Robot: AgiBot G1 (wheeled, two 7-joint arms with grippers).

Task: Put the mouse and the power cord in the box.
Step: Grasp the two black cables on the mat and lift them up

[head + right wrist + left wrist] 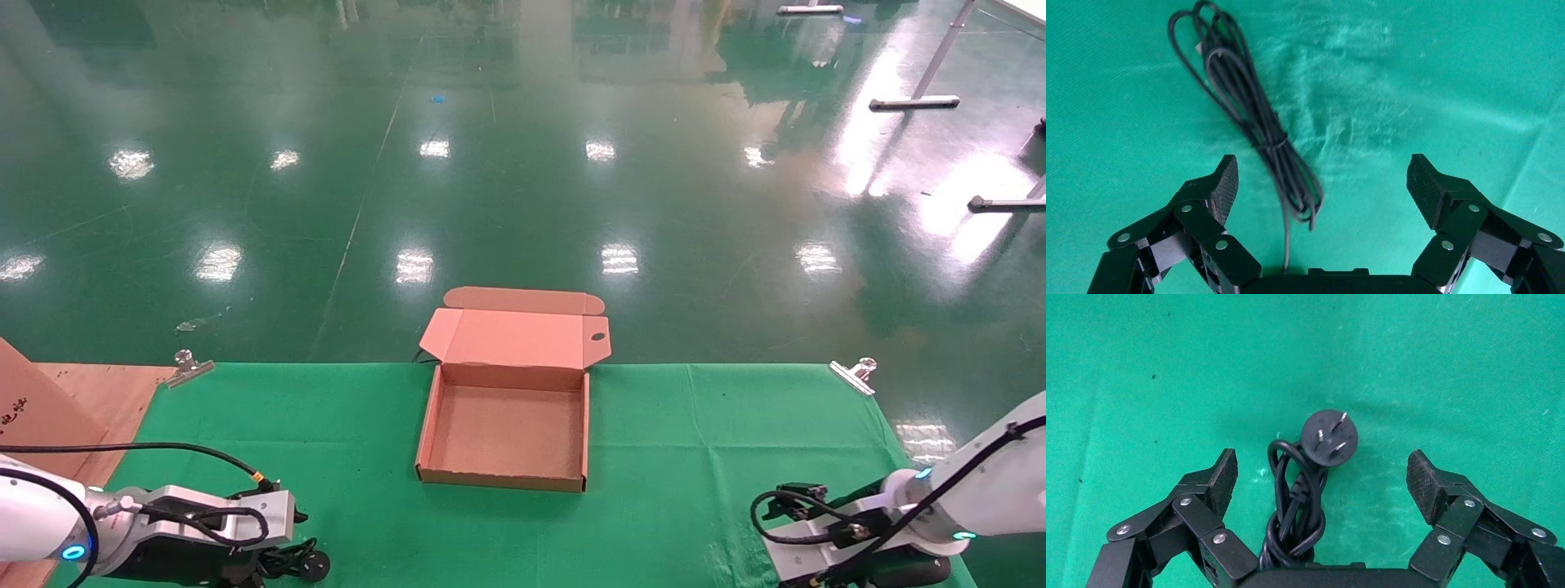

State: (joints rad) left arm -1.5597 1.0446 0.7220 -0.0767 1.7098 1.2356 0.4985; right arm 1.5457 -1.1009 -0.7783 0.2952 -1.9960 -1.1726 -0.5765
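While both arms are hanging low at the near table edge:
Left gripper (1321, 478): spread wide, straddling the power cord (1300, 496), touching nothing.
Right gripper (1321, 184): gaping wide over the mouse cable (1248, 116); the mouse itself is hidden.
Box (504, 478): sitting lid-up mid-cloth (695, 457), holding nothing.
Writing: black marks on the carton (16, 408), unreadable.

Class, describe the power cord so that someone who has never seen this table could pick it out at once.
Start at the open cardboard box in the middle of the green cloth, then look to the near left corner, under the open left gripper. The power cord lies there between the fingers: a thick black knotted bundle ending in a round-faced pronged plug, unlike the thin tied cable below the open right gripper.
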